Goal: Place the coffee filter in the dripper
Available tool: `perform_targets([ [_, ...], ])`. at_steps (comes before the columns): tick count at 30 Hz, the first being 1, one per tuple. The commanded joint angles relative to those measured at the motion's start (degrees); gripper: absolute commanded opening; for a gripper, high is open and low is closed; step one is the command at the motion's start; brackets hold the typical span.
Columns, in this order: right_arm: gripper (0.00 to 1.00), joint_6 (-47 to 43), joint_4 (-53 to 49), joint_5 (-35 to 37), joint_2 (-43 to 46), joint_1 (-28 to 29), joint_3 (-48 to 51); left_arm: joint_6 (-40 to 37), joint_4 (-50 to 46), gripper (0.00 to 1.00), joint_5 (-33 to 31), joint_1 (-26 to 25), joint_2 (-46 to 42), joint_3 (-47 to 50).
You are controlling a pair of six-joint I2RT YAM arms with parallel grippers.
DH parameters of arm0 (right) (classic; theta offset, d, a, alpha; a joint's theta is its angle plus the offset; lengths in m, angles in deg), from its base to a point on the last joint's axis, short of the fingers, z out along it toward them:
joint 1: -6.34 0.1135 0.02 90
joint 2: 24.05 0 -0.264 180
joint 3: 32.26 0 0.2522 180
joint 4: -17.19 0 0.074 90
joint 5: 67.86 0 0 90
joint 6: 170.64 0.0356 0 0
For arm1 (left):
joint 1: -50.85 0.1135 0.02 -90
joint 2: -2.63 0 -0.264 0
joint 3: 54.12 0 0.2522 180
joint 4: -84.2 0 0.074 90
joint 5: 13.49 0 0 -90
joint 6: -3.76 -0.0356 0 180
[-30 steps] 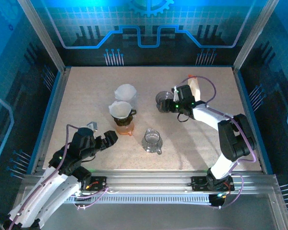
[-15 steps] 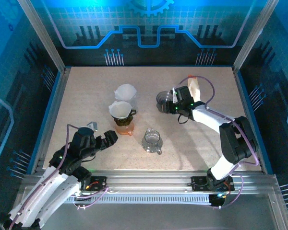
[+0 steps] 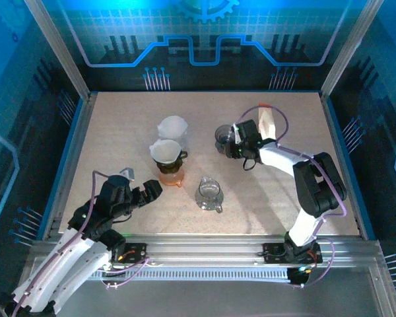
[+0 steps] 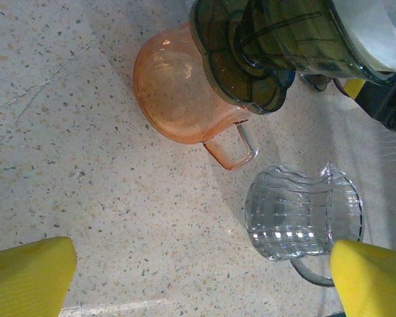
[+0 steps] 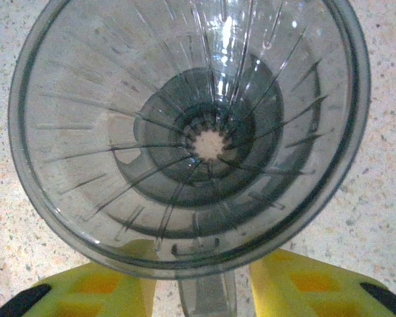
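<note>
So here's the setup. The left gripper is spread as wide as it goes with nothing in it, hovering low over the bench at the near-left. In its wrist view the yellow fingertips sit in the two bottom corners, with bench and part of the glass pitcher between them.

The right gripper is out at the far-middle, right up against the empty dripper. From the right wrist cam you look straight down into that dripper: smoky clear plastic, ribs running to the hole, nothing inside. Its handle tab pokes down between the two yellow fingers. The gripper is only partly open, straddling the tab with what looks like a sliver of gap on each side, so it isn't pinching as far as I can see.

The coffee filter is well to the left of that, sitting inside a second dripper that's stacked on an orange server. Another white paper cone sits in a clear holder just behind it.

A ribbed glass pitcher sits near the front, just right of the server, and there's a beige pack beside the right wrist.
</note>
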Motion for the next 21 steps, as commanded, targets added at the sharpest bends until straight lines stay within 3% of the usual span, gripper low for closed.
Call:
perform_targets([
  [1,0.38,-1.2,0.5,1.4,-0.7,0.5,-2.1,-0.2,0.0,0.99,-0.1,0.5,0.1,-0.6],
  [10,0.1,-2.2,0.4,3.2,2.5,1.2,-0.8,-0.5,-0.2,0.99,0.2,0.5,0.1,-1.3],
  [21,0.09,-2.4,-11.1,3.1,22.1,6.8,5.4,-1.6,-2.4,0.99,-0.8,0.6,-1.4,-3.0],
])
